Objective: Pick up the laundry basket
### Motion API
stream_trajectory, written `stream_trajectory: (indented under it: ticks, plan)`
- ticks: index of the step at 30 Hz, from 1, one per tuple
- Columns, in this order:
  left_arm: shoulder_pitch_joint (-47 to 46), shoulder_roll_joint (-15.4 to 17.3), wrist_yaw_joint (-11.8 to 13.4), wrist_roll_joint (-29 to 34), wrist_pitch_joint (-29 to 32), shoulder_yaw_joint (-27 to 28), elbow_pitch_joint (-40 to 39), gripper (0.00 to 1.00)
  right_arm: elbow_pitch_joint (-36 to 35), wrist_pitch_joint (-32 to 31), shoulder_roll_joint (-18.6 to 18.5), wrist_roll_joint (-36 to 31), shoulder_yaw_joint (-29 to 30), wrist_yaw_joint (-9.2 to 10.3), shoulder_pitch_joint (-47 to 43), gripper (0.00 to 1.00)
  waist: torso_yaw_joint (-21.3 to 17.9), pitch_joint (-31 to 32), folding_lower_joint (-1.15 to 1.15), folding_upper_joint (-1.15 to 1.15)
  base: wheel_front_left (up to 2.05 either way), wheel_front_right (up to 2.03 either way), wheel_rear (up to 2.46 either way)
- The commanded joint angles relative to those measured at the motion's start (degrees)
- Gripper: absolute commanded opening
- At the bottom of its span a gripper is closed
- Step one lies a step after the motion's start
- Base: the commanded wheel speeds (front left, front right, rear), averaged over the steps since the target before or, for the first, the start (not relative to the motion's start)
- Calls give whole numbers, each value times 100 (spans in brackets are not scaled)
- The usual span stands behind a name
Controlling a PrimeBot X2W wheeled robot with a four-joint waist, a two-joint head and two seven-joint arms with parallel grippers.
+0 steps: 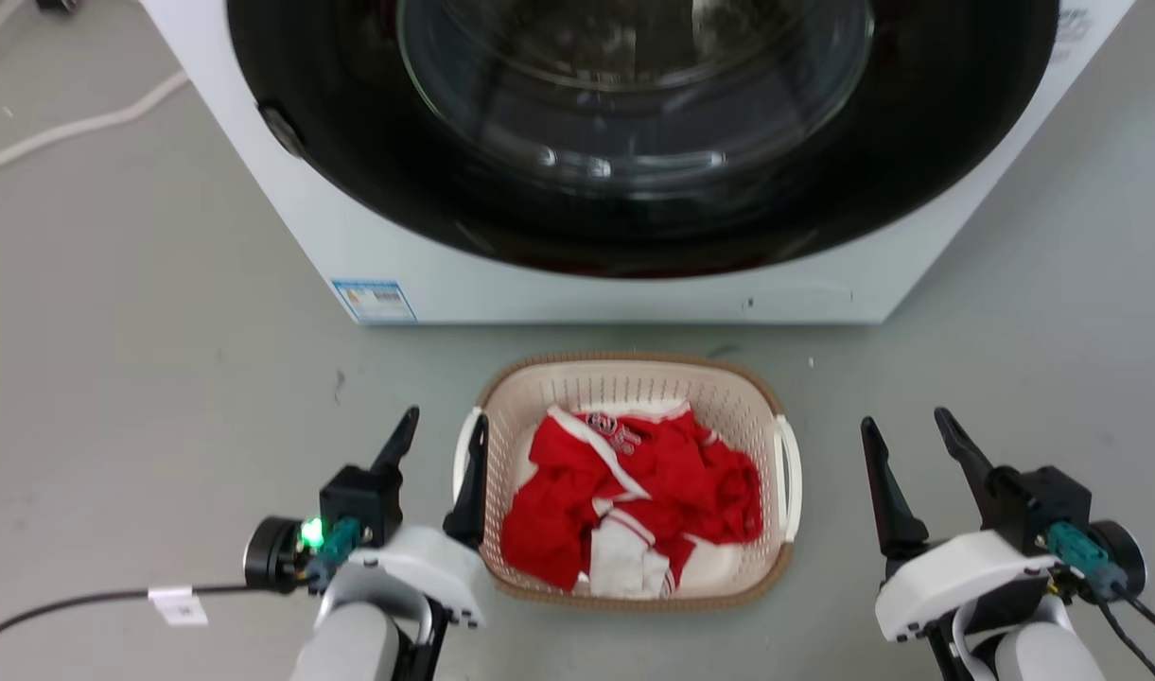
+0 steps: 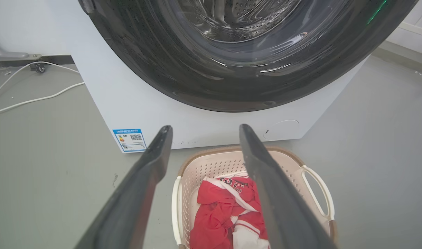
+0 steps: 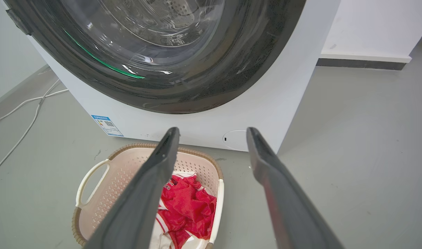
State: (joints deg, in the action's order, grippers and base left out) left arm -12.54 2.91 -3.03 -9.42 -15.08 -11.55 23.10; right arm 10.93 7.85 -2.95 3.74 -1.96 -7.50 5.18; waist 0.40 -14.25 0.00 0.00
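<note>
Approach step, I'd say: the laundry basket point(image 1: 634, 383) sits on the floor point(image 1: 161, 378) before the washer point(image 1: 539, 284). The left claw point(image 1: 446, 418) is splayed over its left handle point(image 1: 458, 459) (nothing gripped), and the right claw point(image 1: 903, 418) is splayed, standing apart. Next, both must close on handles.

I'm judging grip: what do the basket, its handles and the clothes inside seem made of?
Laundry basket: matte cream plastic, judging by its moulded perforations; the brown rim looks woven, probably moulded too. Handles: smooth white plastic. Red garment: soft, crumpled fabric, likely a sports jersey.
</note>
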Motion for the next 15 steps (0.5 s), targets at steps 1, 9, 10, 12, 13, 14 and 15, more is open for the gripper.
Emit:
stream_trajectory:
  ticks: [1, 9, 10, 12, 13, 14, 15]
  plan:
    - [-208, 17, -12, -23, -13, 20, 113, 100, 52, -7, 12, 5, -3, 2, 154, 100, -97, -432, 0, 0, 0, 0, 0]
    - [-1117, 134, -116, -190, 72, 153, 1039, 100, 594, 60, 11, 149, -70, 2, 837, 100, -257, -1347, 0, 0, 0, 0, 0]
    - [-1242, 161, -141, -220, 99, 176, 1158, 100, 705, 49, 12, 144, -78, 2, 941, 100, -279, -1459, 0, 0, 0, 0, 0]
    - [-1480, 203, -181, -281, 164, 199, 1428, 100, 946, 82, 12, 223, -108, 2, 1168, 100, -323, -1652, 0, 0, 0, 0, 0]
    - [-1604, 222, -203, -336, 210, 227, 1553, 100, 1088, 42, 10, 223, -117, 2, 1274, 100, -347, -1763, 0, 0, 0, 0, 0]
    - [-1724, 264, -214, -351, 262, 233, 1692, 100, 1229, 60, 11, 274, -127, 2, 1397, 100, -366, -1855, 0, 0, 0, 0, 0]
    - [-1841, 292, -241, -420, 290, 268, 1819, 100, 1392, 72, 10, 287, -134, 3, 1521, 100, -386, -1947, 0, 0, 0, 0, 0]
